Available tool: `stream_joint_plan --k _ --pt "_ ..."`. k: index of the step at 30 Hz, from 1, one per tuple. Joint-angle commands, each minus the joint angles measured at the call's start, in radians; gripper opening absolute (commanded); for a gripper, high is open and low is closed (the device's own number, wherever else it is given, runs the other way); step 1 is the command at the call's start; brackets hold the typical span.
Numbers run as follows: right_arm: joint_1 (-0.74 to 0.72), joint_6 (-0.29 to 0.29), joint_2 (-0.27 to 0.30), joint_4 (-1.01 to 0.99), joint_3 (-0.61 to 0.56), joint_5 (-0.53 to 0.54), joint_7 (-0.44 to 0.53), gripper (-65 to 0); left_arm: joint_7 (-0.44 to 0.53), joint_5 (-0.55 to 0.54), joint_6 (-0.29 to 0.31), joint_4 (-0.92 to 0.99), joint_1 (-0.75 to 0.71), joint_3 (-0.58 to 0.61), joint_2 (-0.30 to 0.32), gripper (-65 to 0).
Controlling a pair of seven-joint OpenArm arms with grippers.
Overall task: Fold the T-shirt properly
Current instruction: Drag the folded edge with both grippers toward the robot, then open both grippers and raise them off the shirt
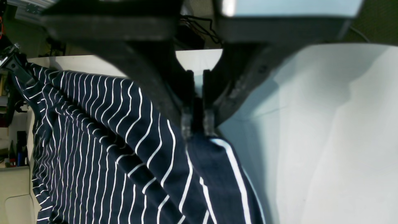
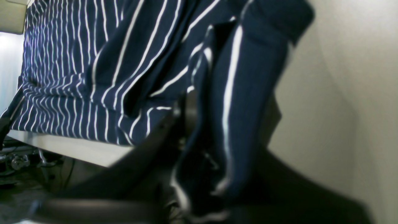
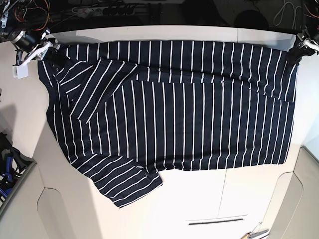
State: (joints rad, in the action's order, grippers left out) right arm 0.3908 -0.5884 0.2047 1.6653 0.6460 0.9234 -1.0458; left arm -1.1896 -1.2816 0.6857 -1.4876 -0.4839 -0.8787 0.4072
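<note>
One large dark navy cloth T-shirt with thin white stripes [image 3: 174,114], spread across the white desk [image 3: 199,199], top edge doubled over, one sleeve loose at the near edge. Left gripper [image 1: 198,124]: fingers pinching a far corner of the cloth. Right gripper [image 3: 45,50]: fingers pinching the opposite far corner (blurred at the wrist). Step judged: first lengthwise fold. Next move calls for opening both grippers to release the corners.

Right claw [image 2: 199,130] blurred, its jaws buried in T-shirt [image 2: 93,62] cloth; left arm cropped at base view's edge.
</note>
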Motion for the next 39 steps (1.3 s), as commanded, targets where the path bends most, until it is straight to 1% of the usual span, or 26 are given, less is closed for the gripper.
stream_joint_plan --k 1,3,4,6,9,11,14,22,25,28,31,33,36,39 --pt "0.003 -0.010 0.014 0.018 0.008 0.018 0.010 -53.6 0.010 -0.021 0.012 -0.016 -0.002 -0.010 0.019 -55.7" --pt "0.003 -0.010 0.014 0.018 0.008 0.019 0.010 -43.8 0.010 -0.017 0.012 -0.016 -0.002 -0.010 0.019 -49.4" --pt "0.003 -0.010 0.014 0.018 0.008 0.019 0.010 -40.9 0.010 -0.015 0.012 -0.016 -0.002 -0.010 0.019 -47.4" --pt "0.003 -0.010 0.015 0.018 0.008 0.019 0.010 -38.9 0.011 -0.016 0.012 -0.016 -0.002 -0.010 0.020 -45.0" --pt "0.002 -0.010 0.015 0.018 0.012 0.019 0.021 -38.9 0.011 -0.020 0.012 -0.016 -0.002 -0.013 0.021 -40.1" --pt "-0.002 -0.010 0.018 0.018 0.026 0.019 0.021 -38.9 0.011 -0.024 0.012 -0.016 -0.002 -0.023 0.021 -38.2" --pt "-0.003 -0.010 0.034 0.018 0.060 0.019 0.034 -38.9 0.011 -0.032 0.012 -0.016 -0.002 -0.058 0.021 -38.2" --pt "-0.009 -0.009 0.116 0.018 0.135 0.019 0.104 -38.9 0.026 -0.051 0.012 -0.016 0.000 -0.191 0.029 -38.2" --pt "-0.046 -0.009 0.134 0.018 0.140 0.018 0.104 -38.9 0.062 -0.047 0.012 -0.016 -0.001 -0.201 0.032 -38.1" --pt "-0.100 -0.008 0.136 0.018 0.140 0.000 0.107 -38.9 0.088 -0.037 0.012 -0.016 0.005 -0.201 0.042 -37.8" --pt "-0.160 0.002 0.136 0.018 0.140 -0.031 0.107 -38.9 0.121 -0.037 0.012 -0.016 0.005 -0.201 0.060 -32.4" --pt "-0.202 0.001 0.136 0.018 0.140 -0.046 0.111 -38.9 0.132 -0.023 0.012 -0.016 0.023 -0.201 0.073 -30.7" --pt "-0.256 0.002 0.136 0.016 0.137 -0.066 0.145 -38.9 0.132 0.014 0.012 -0.016 0.072 -0.200 0.087 -30.6" --pt "-0.302 0.010 0.136 0.014 0.125 -0.115 0.196 -38.9 0.142 0.039 0.012 -0.016 0.109 -0.183 0.101 -30.6"
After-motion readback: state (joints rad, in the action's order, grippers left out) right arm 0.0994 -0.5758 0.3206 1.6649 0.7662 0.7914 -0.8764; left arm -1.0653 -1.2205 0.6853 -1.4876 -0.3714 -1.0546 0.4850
